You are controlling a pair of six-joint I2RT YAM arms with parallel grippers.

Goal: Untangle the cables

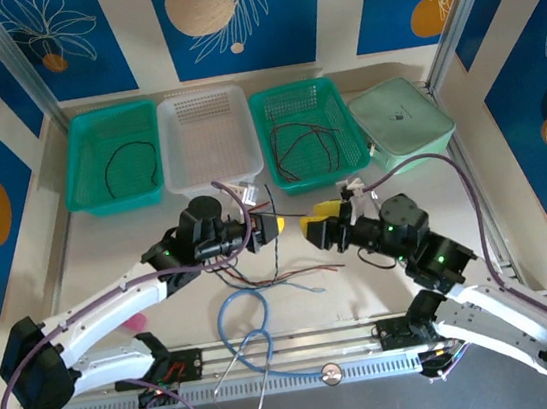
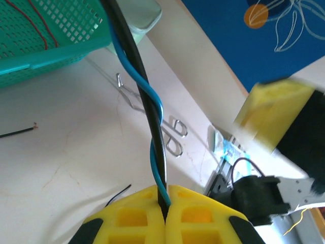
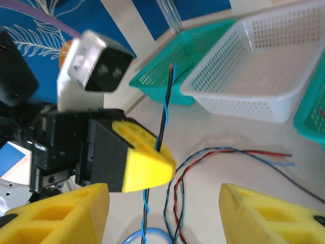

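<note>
My left gripper (image 1: 274, 227) hangs above the table's middle, its yellow fingers (image 2: 137, 216) shut on a twisted black and blue pair of cables (image 2: 150, 101) that runs up out of the jaws. In the right wrist view the same pair (image 3: 163, 112) passes through the left gripper's yellow fingers (image 3: 147, 157) and hangs down below them. My right gripper (image 1: 312, 228) faces it closely from the right, its fingers (image 3: 56, 213) wide apart around nothing. More red, black and blue cables (image 1: 278, 276) lie twisted on the table below.
Along the back stand a green basket (image 1: 81, 159) with a black cable, a white basket (image 1: 202, 108), a second green basket (image 1: 343, 120) with red and black cables, and a mint lidded box (image 1: 402, 122). A thick light-blue tube (image 1: 245, 329) loops near the front rail.
</note>
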